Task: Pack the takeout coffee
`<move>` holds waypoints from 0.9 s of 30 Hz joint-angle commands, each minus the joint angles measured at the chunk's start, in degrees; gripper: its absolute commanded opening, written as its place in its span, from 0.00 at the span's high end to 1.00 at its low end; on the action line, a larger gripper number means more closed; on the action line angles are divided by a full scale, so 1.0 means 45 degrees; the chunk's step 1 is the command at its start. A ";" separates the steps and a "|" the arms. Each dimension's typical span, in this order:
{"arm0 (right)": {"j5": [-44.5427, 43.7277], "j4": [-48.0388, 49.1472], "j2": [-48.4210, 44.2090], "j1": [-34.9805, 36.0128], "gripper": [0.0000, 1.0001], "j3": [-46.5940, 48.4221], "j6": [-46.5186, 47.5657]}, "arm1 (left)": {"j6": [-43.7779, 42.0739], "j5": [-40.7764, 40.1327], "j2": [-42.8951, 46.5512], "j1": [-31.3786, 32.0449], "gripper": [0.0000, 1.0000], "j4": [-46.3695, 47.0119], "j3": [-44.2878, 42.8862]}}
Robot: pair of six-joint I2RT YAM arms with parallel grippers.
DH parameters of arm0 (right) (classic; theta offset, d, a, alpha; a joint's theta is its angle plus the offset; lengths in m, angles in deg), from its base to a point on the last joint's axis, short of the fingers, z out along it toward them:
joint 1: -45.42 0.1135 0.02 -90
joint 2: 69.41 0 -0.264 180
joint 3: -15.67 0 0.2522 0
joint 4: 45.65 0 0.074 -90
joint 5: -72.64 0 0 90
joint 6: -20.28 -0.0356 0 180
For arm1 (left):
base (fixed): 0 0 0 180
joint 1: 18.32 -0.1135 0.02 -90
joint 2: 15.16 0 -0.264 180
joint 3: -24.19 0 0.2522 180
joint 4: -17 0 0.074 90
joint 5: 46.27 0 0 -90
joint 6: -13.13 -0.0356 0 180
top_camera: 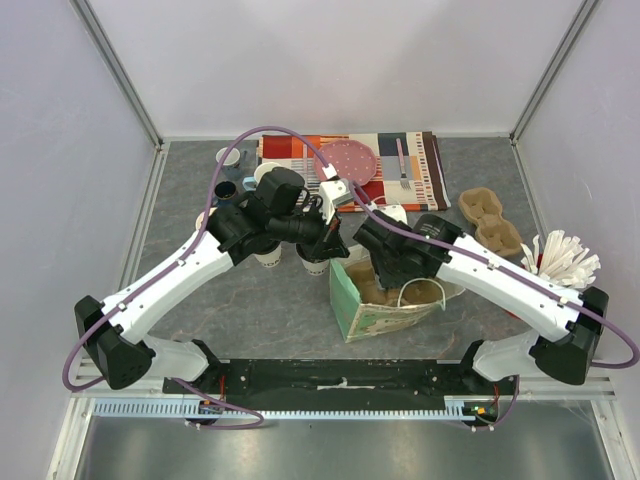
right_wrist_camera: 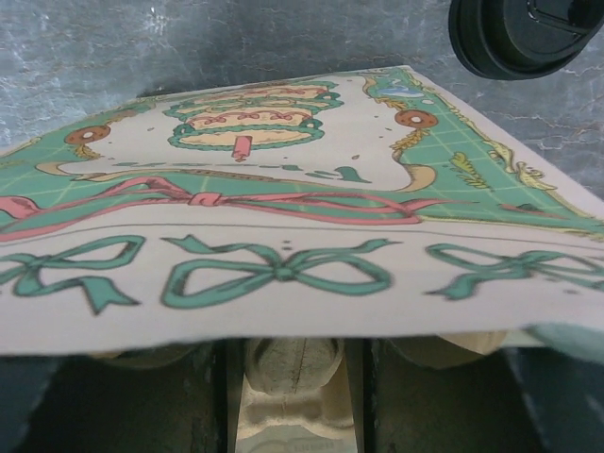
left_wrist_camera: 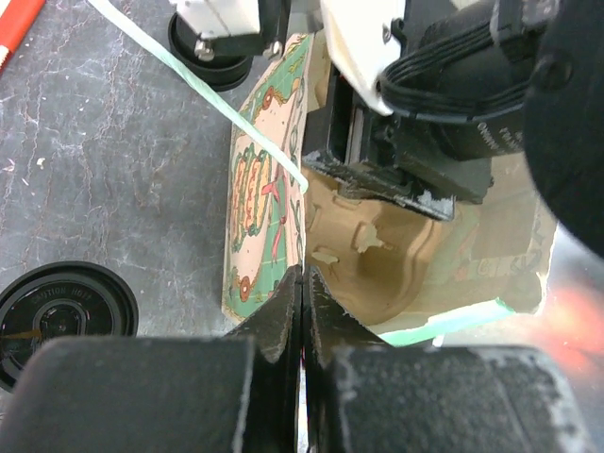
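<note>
A green-printed paper bag (top_camera: 352,305) stands at the table's middle with a brown cardboard cup carrier (left_wrist_camera: 377,264) inside it. My left gripper (left_wrist_camera: 302,279) is shut on the bag's far left corner. My right gripper (right_wrist_camera: 295,377) reaches into the bag, shut on the central post of the carrier (right_wrist_camera: 293,363). Two cream paper cups (top_camera: 268,258) (top_camera: 314,266) stand left of the bag, mostly hidden under my left arm. One black lid (left_wrist_camera: 61,316) sits on a paper cup beside the bag, a second black lid (left_wrist_camera: 212,52) farther off. A black lid (right_wrist_camera: 524,33) also shows beyond the bag.
A second cup carrier (top_camera: 490,222) lies at the right, with a bunch of white sticks (top_camera: 562,260) near it. At the back are a patterned placemat (top_camera: 425,165) with a pink plate (top_camera: 345,160) and fork (top_camera: 403,165), and small mugs (top_camera: 229,157).
</note>
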 commanded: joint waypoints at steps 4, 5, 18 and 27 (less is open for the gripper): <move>-0.0404 0.0955 0.0910 0.0632 0.48 -0.0070 -0.0397 | 0.0579 0.0424 -0.0010 0.0090 0.98 0.1026 -0.0405; -0.0423 0.0994 0.0871 0.0652 0.45 -0.0128 -0.0378 | 0.0540 0.0404 -0.0009 0.0109 0.98 0.1026 -0.0347; -0.0052 0.1151 0.0383 0.0691 0.07 -0.0149 -0.0182 | 0.0053 0.0463 -0.0049 0.0110 0.98 0.1222 -0.0327; 0.0026 0.0643 0.0265 0.1237 0.02 0.1413 0.0501 | -0.1081 0.0345 0.0030 0.0149 0.98 0.1612 -0.0113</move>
